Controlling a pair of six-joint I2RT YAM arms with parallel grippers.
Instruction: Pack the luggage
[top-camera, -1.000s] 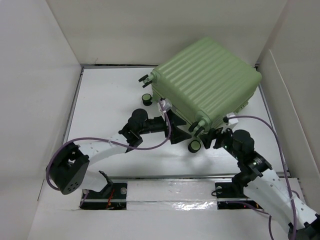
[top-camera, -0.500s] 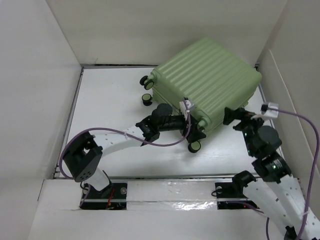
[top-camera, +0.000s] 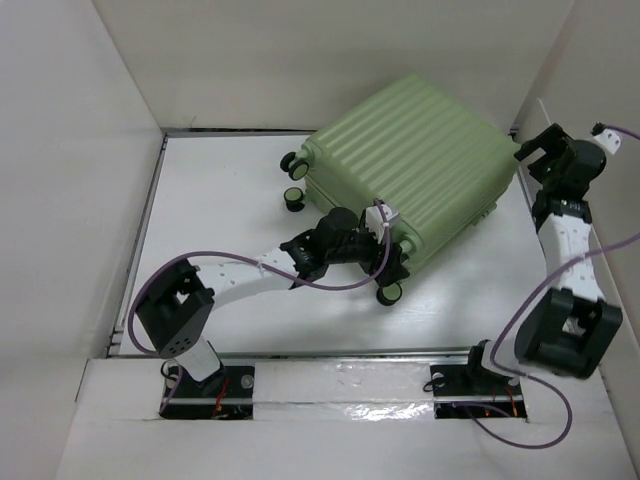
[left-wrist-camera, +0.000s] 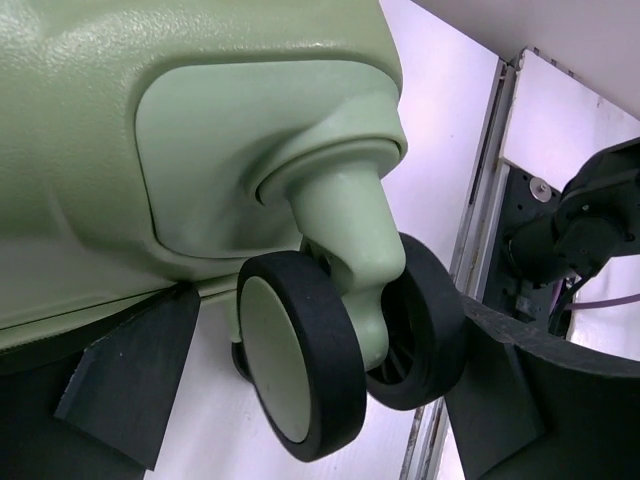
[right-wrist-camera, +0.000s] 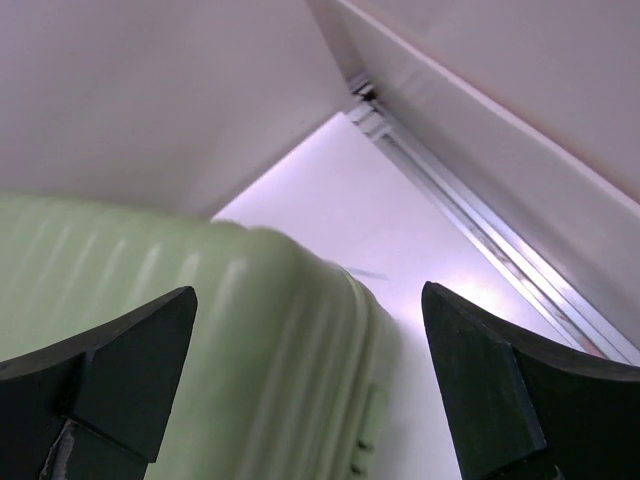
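The luggage (top-camera: 410, 160) is a pale green ribbed hard-shell suitcase lying closed on the white table, turned at an angle. My left gripper (top-camera: 392, 265) is at its near corner, open, with its fingers on either side of the black caster wheel (left-wrist-camera: 300, 365). The right finger (left-wrist-camera: 505, 385) is against the wheel's far half and the left finger (left-wrist-camera: 130, 375) stands apart from it. My right gripper (top-camera: 530, 158) is raised at the suitcase's right back corner. In the right wrist view it is open (right-wrist-camera: 300, 390) above the ribbed shell (right-wrist-camera: 200, 330), holding nothing.
White walls close in the table on the left, back and right, with a metal rail (right-wrist-camera: 480, 225) along the right wall's foot. Two more casters (top-camera: 292, 197) stick out on the suitcase's left side. A metal strip (top-camera: 350, 352) runs along the near edge.
The right arm swung from the suitcase's near corner up to its right back corner and opened wider. The left gripper slid right along the near edge to the caster.
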